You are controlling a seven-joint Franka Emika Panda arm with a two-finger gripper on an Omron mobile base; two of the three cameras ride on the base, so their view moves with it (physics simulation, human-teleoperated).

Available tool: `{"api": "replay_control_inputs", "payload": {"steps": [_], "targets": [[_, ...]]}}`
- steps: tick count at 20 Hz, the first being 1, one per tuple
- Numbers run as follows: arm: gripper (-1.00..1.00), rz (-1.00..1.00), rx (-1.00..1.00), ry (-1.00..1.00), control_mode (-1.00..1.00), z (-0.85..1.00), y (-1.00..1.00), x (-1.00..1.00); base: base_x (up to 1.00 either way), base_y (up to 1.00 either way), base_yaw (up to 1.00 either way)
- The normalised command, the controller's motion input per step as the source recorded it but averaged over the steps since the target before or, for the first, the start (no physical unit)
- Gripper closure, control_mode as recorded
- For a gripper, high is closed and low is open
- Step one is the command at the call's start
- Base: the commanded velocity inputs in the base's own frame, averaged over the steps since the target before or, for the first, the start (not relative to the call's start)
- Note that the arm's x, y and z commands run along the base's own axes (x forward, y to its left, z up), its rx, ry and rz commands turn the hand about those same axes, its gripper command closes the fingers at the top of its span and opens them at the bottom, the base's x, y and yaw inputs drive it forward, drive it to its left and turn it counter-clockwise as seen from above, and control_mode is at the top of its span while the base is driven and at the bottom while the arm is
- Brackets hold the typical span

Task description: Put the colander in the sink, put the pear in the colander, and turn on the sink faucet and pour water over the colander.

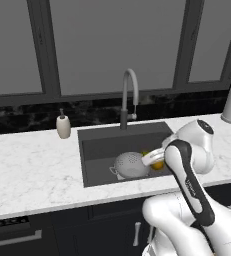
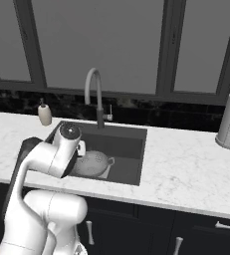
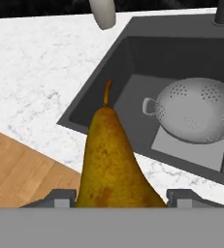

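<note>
Gripper [image 3: 117, 196] clamped on pear [image 3: 114, 160], stem pointing away from hand. Hanging in front of sink [image 1: 94, 145], short of colander [image 1: 131, 165], which sits near front wall.

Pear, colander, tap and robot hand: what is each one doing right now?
pear: held between the gripper's fingers, stem pointing away from the hand, not in the colander yet.
colander: sitting in the sink, empty.
sink: dry, holds the colander.
sink faucet: no water running.
gripper: shut on the pear.
</note>
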Motion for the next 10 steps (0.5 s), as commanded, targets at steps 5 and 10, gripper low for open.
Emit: {"api": "replay_control_inputs", "payload": {"steps": [5, 10], "targets": [[1.00, -0.03, 0.16, 0.10, -1.00, 0.21, -0.80, 0.28, 0.00, 0.00, 0.00], [1.00, -0.01, 0.22, 0.24, -1.00, 0.12, -0.69, 0.40, 0.00, 0.00, 0.00]]}}
